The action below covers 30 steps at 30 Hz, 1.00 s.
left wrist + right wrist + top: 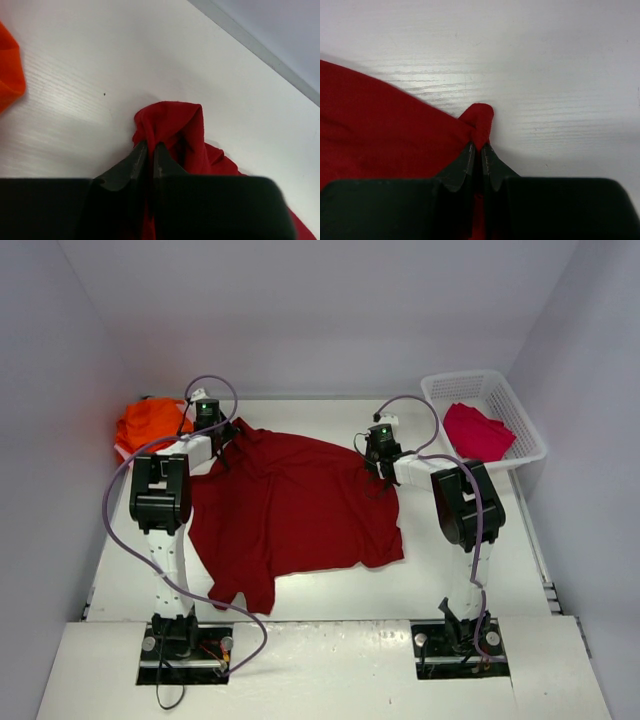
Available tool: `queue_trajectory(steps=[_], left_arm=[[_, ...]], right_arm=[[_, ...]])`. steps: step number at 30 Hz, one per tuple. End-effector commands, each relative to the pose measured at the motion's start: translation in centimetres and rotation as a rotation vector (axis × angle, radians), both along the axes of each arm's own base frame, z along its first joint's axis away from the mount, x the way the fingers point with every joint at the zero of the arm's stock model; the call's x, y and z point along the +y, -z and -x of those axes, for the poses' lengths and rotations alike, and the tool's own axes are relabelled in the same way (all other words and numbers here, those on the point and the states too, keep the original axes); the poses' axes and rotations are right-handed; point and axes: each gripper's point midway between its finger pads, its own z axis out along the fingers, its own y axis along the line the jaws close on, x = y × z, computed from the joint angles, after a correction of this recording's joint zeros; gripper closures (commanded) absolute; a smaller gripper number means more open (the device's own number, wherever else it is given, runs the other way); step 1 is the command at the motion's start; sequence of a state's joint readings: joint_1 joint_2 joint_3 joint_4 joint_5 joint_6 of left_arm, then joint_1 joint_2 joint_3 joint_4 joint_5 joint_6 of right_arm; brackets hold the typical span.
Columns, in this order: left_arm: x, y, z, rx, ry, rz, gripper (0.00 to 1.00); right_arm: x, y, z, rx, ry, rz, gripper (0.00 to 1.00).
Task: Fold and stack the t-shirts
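A large dark red t-shirt [290, 505] lies spread across the middle of the table. My left gripper [222, 445] is at its far left corner, shut on a bunched fold of the dark red cloth [172, 125]; the black fingers [131, 167] pinch it at the left gripper's tips [150, 150]. My right gripper [378, 468] is at the shirt's far right corner, shut on a small peak of the cloth [480, 120] at the right gripper's tips [476, 149]. A bright orange t-shirt [148, 423] lies bundled at the far left. A crimson t-shirt [476, 431] sits in the basket.
A white plastic lattice basket [528, 418] stands at the far right corner. The orange cloth's edge [9, 75] shows at the left of the left wrist view. Grey walls enclose the table on three sides.
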<state>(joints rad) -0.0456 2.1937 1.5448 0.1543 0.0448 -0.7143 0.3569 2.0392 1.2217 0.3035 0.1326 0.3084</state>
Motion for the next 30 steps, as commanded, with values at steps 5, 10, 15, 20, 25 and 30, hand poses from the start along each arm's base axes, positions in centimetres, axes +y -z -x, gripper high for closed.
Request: queue_trajectory(steps=[5, 10, 15, 20, 25, 30], left_arm=[[-1.3, -11.3, -2.6, -0.28, 0.08, -0.008, 1.0], [-1.8, -14.7, -2.3, -0.359, 0.117, -0.006, 1.0], [-2.6, -19.0, -1.3, -0.439, 0.159, 0.014, 1.0], [-3.0, -22.9, 0.5, -0.51, 0.189, 0.016, 1.0], [-3.3, -25.8, 2.1, -0.561, 0.216, 0.011, 1.0], [-3.6, -26.8, 3.6, -0.59, 0.23, 0.025, 1.0]], right_arm=[[-1.2, 0.3, 0.5, 0.014, 0.01, 0.074, 1.0], [-1.3, -2.6, -0.6, -0.033, 0.015, 0.082, 1.0], [-0.7, -6.8, -1.3, -0.099, 0.001, 0.053, 1.0], [-0.8, -11.5, -1.7, -0.166, -0.004, 0.053, 1.0], [-1.3, -15.3, -1.4, -0.223, -0.007, 0.066, 1.0], [-1.6, -18.6, -0.5, -0.273, -0.01, 0.052, 1.0]])
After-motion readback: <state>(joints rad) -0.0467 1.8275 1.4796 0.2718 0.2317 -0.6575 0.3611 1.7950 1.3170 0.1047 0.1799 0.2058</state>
